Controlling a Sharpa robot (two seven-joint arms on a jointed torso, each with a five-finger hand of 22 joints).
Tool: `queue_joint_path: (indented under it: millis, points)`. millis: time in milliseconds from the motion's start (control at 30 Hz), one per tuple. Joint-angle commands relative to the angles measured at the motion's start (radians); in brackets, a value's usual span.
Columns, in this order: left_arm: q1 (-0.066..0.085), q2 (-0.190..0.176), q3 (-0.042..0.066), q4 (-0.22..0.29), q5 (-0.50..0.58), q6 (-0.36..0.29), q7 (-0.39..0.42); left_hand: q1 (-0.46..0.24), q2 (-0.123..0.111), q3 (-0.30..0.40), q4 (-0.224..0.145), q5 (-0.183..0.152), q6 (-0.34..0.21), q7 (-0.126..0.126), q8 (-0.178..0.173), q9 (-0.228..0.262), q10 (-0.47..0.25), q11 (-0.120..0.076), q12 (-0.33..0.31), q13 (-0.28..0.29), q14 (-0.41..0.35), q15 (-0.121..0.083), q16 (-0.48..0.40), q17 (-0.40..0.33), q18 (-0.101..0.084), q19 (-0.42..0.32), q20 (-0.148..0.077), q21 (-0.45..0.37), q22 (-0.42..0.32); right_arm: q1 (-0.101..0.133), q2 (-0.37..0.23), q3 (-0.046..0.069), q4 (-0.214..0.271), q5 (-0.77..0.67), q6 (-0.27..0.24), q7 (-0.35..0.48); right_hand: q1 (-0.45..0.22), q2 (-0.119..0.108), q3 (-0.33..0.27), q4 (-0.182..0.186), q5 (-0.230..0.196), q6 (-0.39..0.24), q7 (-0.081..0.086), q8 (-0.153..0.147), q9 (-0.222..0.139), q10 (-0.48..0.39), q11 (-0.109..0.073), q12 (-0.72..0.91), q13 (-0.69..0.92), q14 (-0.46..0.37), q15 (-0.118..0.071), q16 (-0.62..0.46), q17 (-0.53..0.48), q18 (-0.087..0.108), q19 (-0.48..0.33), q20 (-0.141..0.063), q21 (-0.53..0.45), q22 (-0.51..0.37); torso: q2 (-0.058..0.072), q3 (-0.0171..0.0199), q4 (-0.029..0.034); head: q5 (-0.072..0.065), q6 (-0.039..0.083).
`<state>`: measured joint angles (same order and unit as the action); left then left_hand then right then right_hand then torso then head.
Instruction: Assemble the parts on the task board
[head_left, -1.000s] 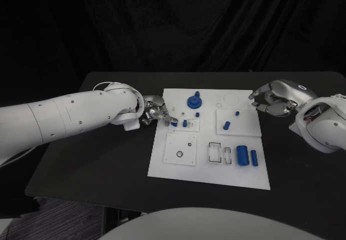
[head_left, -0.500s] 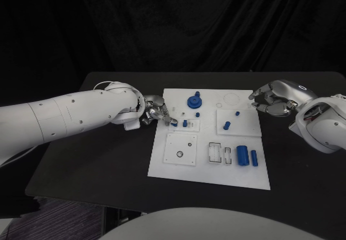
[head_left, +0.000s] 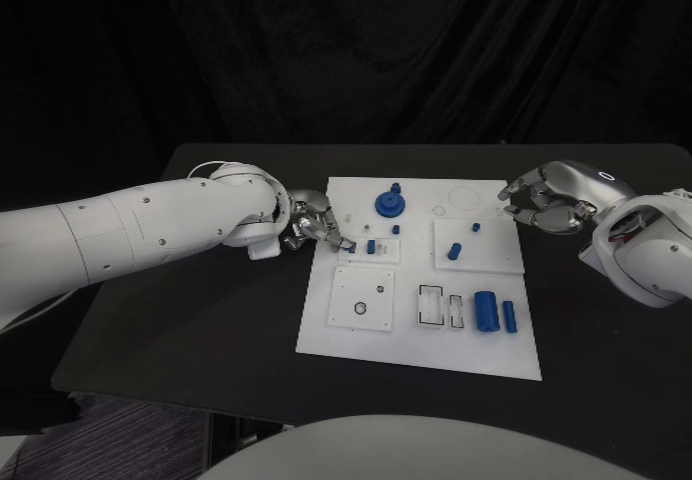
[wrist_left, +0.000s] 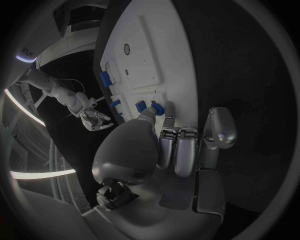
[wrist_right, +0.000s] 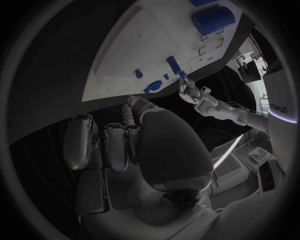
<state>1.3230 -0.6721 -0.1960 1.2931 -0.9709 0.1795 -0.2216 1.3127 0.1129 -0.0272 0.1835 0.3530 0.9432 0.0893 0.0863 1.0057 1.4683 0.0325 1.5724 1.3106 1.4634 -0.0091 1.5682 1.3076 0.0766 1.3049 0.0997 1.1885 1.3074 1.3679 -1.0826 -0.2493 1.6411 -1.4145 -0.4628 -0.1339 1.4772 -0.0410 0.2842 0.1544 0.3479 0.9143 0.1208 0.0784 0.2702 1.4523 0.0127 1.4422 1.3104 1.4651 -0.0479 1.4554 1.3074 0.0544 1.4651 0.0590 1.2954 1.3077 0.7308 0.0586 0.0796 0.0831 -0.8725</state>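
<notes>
Nothing moved: left hand (head_left: 310, 226) still pinches blue part (head_left: 348, 245) at task board (head_left: 418, 345); right hand (head_left: 548, 200) curled, holding nothing

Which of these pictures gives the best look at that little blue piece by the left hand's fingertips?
The left wrist view: the small blue part sits close at the left hand. The head view shows it tiny; the right wrist view, distant.

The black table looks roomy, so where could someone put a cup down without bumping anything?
The black table is bare on the near left, between the left arm and the task board, and in the near right corner below the right hand. It is crowded around the board's far left edge, where the left hand works.
</notes>
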Motion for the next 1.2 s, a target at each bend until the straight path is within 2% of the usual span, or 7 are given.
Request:
queue_joint_path:
  millis: [33,233,333,433,667,867,1200]
  points:
    - [-0.019,0.002,-0.016,0.001,-0.015,0.060,-0.057,0.018,-0.004,0.031,-0.010,0.014,-0.009,0.008,-0.022,-0.053,0.102,-0.003,-0.002,0.260,0.107,-0.005,0.003,0.263,0.015,0.001,-0.003,-0.005,0.142,-0.002,-0.001,0.001,0.001,0.000,0.010,-0.017,-0.001,0.003,0.009,-0.001,0.005,0.005,-0.006,-0.005,-0.001,-0.011,0.000,-0.006,0.104,0.073,-0.007,-0.008,0.139,0.009,-0.003,-0.006,-0.006,0.176,0.000,-0.0002,0.0001,0.000,0.000]
    - [-0.019,-0.002,-0.016,0.003,-0.015,0.059,-0.058,0.002,-0.039,0.126,-0.011,0.028,-0.008,0.019,-0.023,-0.189,0.102,0.006,-0.002,0.260,0.107,0.003,0.003,0.263,0.015,0.001,0.005,-0.006,0.142,-0.002,-0.001,0.001,0.001,0.000,0.013,-0.019,-0.001,0.003,0.009,-0.001,0.005,0.005,-0.006,-0.005,-0.001,-0.011,0.000,-0.006,0.104,0.073,-0.007,-0.008,0.139,0.009,-0.003,-0.006,-0.006,0.176,-0.001,-0.0007,-0.0002,0.001,0.000]
    - [-0.019,-0.004,-0.016,0.004,-0.015,0.058,-0.057,-0.005,-0.050,0.151,-0.013,0.032,-0.007,0.021,-0.025,-0.219,0.102,0.008,-0.002,0.260,0.107,0.005,0.003,0.263,0.015,0.000,0.006,-0.007,0.141,-0.002,-0.002,0.001,0.001,0.000,0.015,-0.020,-0.001,0.003,0.009,-0.001,0.005,0.005,-0.006,-0.005,-0.001,-0.011,0.000,-0.006,0.104,0.073,-0.007,-0.008,0.139,0.009,-0.003,-0.006,-0.006,0.176,-0.001,-0.0008,-0.0001,0.000,0.000]
    - [-0.019,-0.007,-0.016,0.007,-0.015,0.055,-0.057,-0.012,-0.068,0.205,-0.023,0.040,-0.021,0.030,-0.025,-0.279,0.102,0.014,-0.002,0.260,0.107,0.009,0.003,0.263,0.015,0.000,0.010,-0.007,0.141,-0.002,-0.002,0.001,0.001,0.000,0.018,-0.022,-0.001,0.003,0.009,-0.001,0.005,0.005,-0.006,-0.005,-0.001,-0.011,0.000,-0.006,0.104,0.073,-0.007,-0.008,0.139,0.009,-0.003,-0.006,-0.006,0.176,-0.001,-0.0005,0.0004,0.000,0.000]
    - [-0.019,-0.016,-0.016,0.012,-0.015,0.041,-0.050,-0.035,-0.095,0.314,-0.058,0.025,-0.022,0.040,-0.022,-0.391,0.102,0.022,-0.002,0.260,0.107,0.017,0.003,0.263,0.015,0.002,0.017,-0.004,0.142,-0.002,-0.003,0.001,0.001,0.000,0.024,-0.026,-0.001,0.002,0.009,-0.002,0.006,0.004,-0.006,-0.005,-0.001,-0.013,0.000,-0.008,0.102,0.073,-0.007,-0.011,0.136,0.010,-0.004,-0.006,-0.010,0.175,-0.001,-0.0005,-0.0004,0.001,0.000]
    - [-0.019,-0.024,-0.016,0.016,-0.015,0.030,-0.037,-0.045,-0.104,0.361,-0.091,0.017,0.024,0.029,-0.012,-0.414,0.102,0.014,-0.002,0.260,0.107,0.011,0.003,0.263,0.016,0.003,0.014,-0.002,0.142,-0.002,-0.003,0.001,0.001,0.000,0.028,-0.029,-0.001,0.002,0.010,-0.003,0.006,0.004,-0.006,-0.005,-0.001,-0.014,0.000,-0.008,0.101,0.072,-0.007,-0.012,0.135,0.010,-0.005,-0.006,-0.012,0.174,0.000,-0.0010,-0.0005,0.001,0.000]
    - [-0.019,-0.035,-0.016,0.025,-0.015,0.002,-0.007,-0.061,-0.114,0.384,-0.120,0.009,0.067,0.011,0.008,-0.416,0.102,-0.005,-0.002,0.260,0.107,-0.003,0.003,0.263,0.018,-0.002,0.003,-0.010,0.140,-0.002,-0.004,0.001,0.001,0.000,0.033,-0.033,0.000,0.002,0.010,-0.003,0.006,0.004,-0.006,-0.005,-0.001,-0.014,0.000,-0.009,0.101,0.072,-0.007,-0.012,0.136,0.011,-0.006,-0.005,-0.013,0.174,0.000,-0.0003,0.0001,0.000,0.000]
